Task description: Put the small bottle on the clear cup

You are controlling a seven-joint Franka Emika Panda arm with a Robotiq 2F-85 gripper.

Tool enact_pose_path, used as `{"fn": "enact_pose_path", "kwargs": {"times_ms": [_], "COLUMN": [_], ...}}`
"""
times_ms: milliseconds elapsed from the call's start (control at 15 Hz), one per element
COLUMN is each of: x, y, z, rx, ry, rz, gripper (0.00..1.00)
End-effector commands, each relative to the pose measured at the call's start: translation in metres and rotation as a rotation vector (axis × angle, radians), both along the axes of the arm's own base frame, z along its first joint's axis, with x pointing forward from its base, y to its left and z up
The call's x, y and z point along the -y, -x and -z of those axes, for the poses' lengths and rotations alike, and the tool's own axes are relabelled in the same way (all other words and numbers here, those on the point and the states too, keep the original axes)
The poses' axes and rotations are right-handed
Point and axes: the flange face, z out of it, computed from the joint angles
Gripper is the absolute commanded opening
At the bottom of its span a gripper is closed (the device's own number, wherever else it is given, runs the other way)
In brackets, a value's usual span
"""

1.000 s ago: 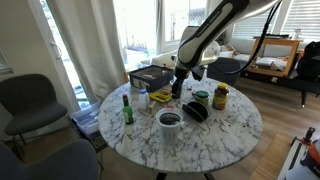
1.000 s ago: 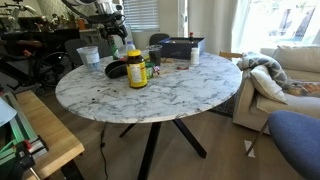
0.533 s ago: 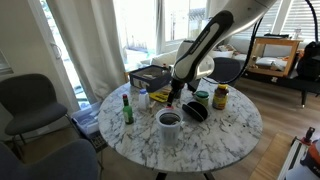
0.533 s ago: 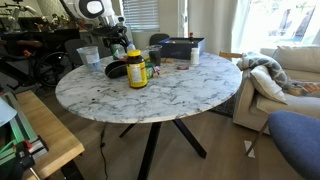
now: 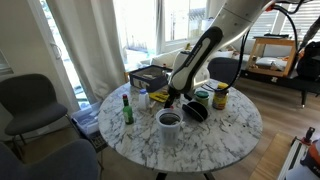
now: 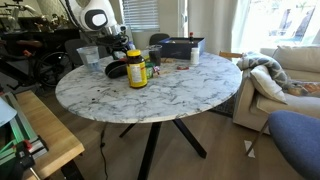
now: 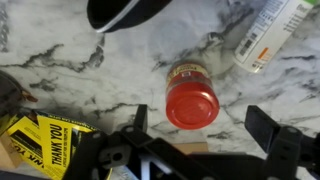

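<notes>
**Pincer lowered over the small bottle, jaws apart**

Compared with a second ago, the arm (image 5: 205,45) has folded down. The pincer (image 5: 177,98), which hung clear above the things before, now sits close over the marble bench (image 5: 232,130). Nothing on the bench has shifted in that time.

In the wrist view the small bottle (image 7: 190,100) stands upright on the bench, seen from above with its red cap toward the camera. The pincer (image 7: 205,125) is spread wide, with one finger (image 7: 140,122) on each side of the small bottle. Neither finger touches it.

The clear cup (image 5: 201,99) stands near the small bottle, apart from it, with the yellow-lidded jar (image 5: 220,96) just beyond. The white cup (image 5: 169,123) stands on the camera's side of the small bottle, and the green bottle (image 5: 127,108) is well off to the small bottle's left in that exterior view.

A yellow pack (image 7: 35,140) at the lower left of the small bottle carries black capitals. They include "THANK YOU". The band under the red cap is blurred. A white label (image 7: 262,38) up and to the right of the small bottle bears print too small to read.
</notes>
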Motion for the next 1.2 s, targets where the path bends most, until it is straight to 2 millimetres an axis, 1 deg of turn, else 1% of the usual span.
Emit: {"fn": "enact_pose_path", "kwargs": {"times_ms": [0, 67, 133, 200, 267, 333, 400, 467, 533, 600, 667, 733, 800, 933, 1133], "x": [0.001, 0.001, 0.002, 0.002, 0.001, 0.001, 0.000, -0.002, -0.004, -0.006, -0.008, -0.009, -0.008, 0.000, 0.031], "y": [-0.009, -0.010, -0.011, -0.011, -0.011, -0.011, -0.010, -0.007, -0.005, -0.002, 0.000, 0.002, 0.003, 0.005, 0.012], "z": [0.011, 0.012, 0.013, 0.013, 0.012, 0.011, 0.010, 0.008, 0.004, -0.002, -0.008, -0.017, -0.029, -0.057, -0.096], "rx": [0.006, 0.005, 0.002, -0.004, -0.011, -0.013, -0.016, -0.032, -0.036, -0.037, -0.033, -0.023, -0.005, 0.023, 0.013], "ry": [-0.006, -0.010, -0.012, -0.011, -0.014, -0.017, -0.021, -0.021, -0.020, -0.018, -0.019, -0.020, -0.022, -0.029, -0.069], "rz": [0.004, 0.005, 0.007, 0.012, 0.016, 0.018, 0.022, 0.029, 0.031, 0.035, 0.038, 0.042, 0.045, 0.055, 0.083], "gripper": [0.96, 0.93, 0.80, 0.69, 0.66, 0.59, 0.49, 0.42, 0.35, 0.26, 0.23, 0.23, 0.23, 0.23, 0.23]}}
